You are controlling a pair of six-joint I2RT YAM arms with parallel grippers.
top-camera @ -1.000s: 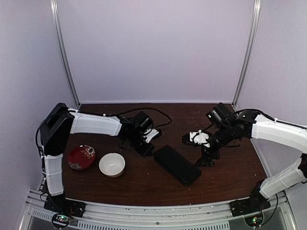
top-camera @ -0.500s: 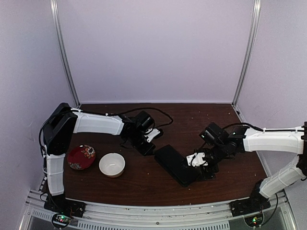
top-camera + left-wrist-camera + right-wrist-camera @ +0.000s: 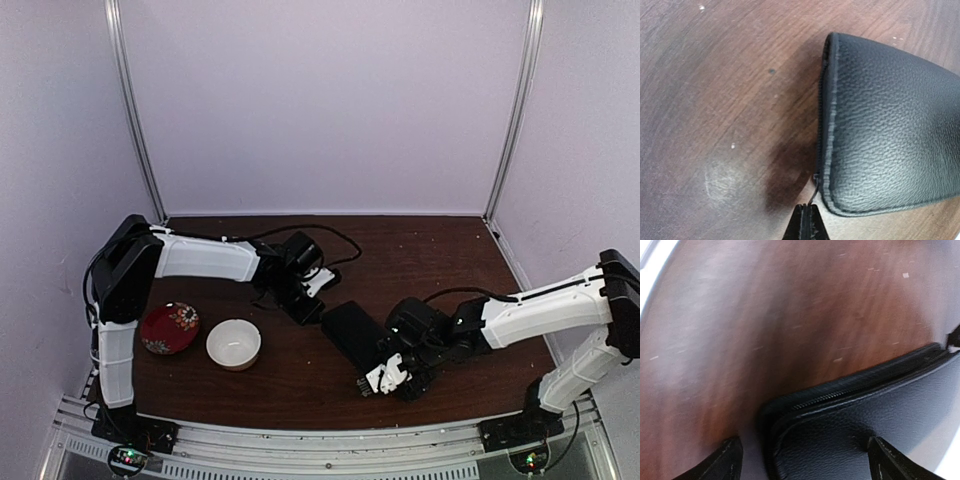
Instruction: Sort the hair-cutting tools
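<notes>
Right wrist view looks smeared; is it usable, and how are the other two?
Right wrist: table grain streaked and soft, glare at the top-left corner, yet the pouch zipper is legible. Left wrist: sharp; leather texture crisp, zipper pull visible in the shut left gripper, dark shadow beside the pouch corner. Top external: evenly lit, clear, details small.

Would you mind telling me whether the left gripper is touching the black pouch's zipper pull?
Touching. In the left wrist view, the left gripper is pinched shut on the thin zipper pull, which hangs from the corner of the black pouch.
</notes>
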